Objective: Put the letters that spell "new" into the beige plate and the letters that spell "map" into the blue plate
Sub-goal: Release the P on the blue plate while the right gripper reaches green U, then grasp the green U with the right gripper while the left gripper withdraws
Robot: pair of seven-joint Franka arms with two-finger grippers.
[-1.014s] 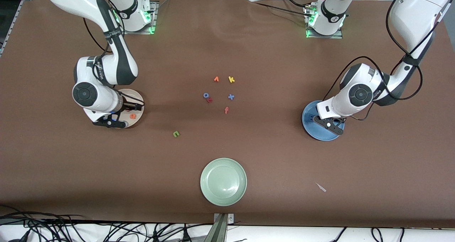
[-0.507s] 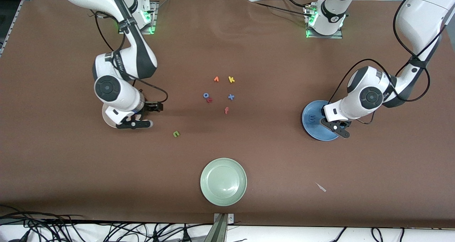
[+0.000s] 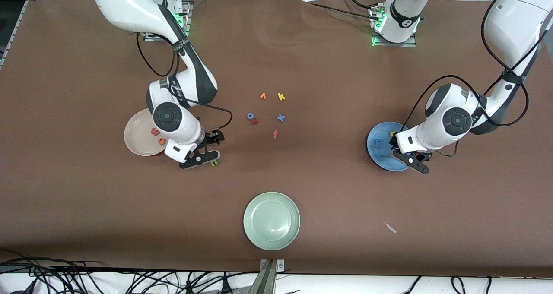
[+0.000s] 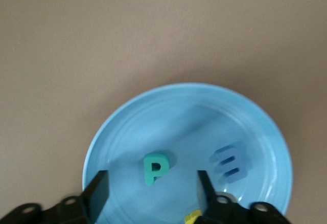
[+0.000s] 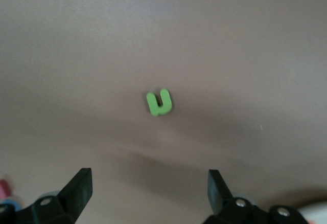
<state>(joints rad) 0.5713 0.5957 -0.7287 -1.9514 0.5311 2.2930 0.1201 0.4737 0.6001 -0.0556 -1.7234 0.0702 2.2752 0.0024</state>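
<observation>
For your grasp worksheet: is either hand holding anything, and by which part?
Nothing is held. The left hand is open over the blue plate; the right hand is open above the green n.

A brown cloth (image 3: 302, 61) covers the whole table, smooth and flat. At six o'clock a white strip (image 3: 129, 283) runs along the table's edge, with black cables (image 3: 43, 274) tangled toward seven o'clock. Lighting is even.
</observation>
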